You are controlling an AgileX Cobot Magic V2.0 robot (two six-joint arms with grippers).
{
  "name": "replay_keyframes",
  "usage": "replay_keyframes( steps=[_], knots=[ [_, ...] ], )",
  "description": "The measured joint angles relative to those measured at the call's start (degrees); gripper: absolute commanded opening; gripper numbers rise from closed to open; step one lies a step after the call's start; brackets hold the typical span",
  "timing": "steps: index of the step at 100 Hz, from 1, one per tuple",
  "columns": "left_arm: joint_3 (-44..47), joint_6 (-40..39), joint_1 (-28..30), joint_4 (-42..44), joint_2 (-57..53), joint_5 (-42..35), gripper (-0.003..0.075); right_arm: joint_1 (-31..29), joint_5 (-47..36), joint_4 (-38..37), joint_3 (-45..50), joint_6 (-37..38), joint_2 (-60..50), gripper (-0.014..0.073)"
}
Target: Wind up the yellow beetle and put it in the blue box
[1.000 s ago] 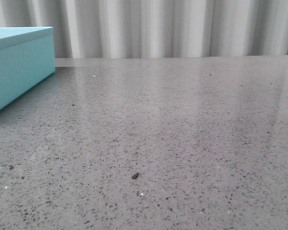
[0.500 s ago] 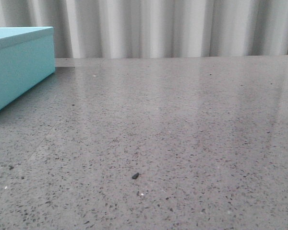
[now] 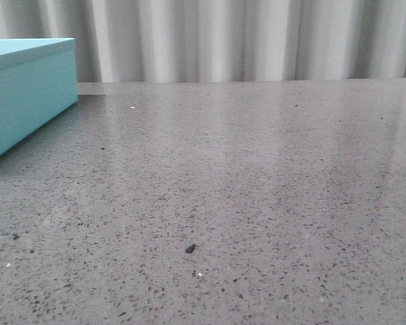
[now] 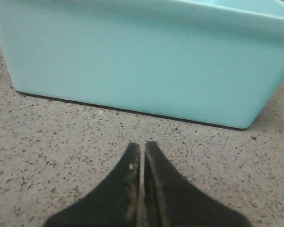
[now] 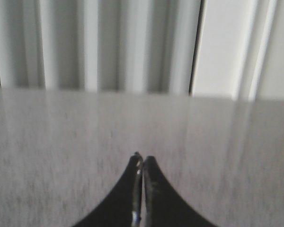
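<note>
The blue box stands at the far left of the grey speckled table in the front view, with no lid on. It fills the left wrist view, a short way beyond my left gripper. The left gripper is shut and empty, low over the table. My right gripper is shut and empty over bare table, facing the curtain. Neither gripper shows in the front view. The yellow beetle is out of view in all frames.
A small dark speck lies on the table near the front. A pale pleated curtain hangs behind the table's far edge. The grey table stretches to the right of the box.
</note>
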Motion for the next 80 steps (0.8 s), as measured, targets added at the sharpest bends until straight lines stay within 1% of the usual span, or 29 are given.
replay_keyframes(
  steps=[20, 23, 80],
  knots=[
    [0.0, 0.0, 0.0, 0.0, 0.0, 0.1, -0.0021, 0.0, 13.96, 1.42, 0.0, 0.0, 0.0, -0.0041],
    [0.0, 0.0, 0.0, 0.0, 0.0, 0.1, -0.0021, 0.0, 14.85, 1.57, 0.0, 0.0, 0.0, -0.0041],
    [0.0, 0.0, 0.0, 0.0, 0.0, 0.1, -0.0021, 0.0, 15.17, 1.92, 0.0, 0.0, 0.0, -0.0041]
  ],
)
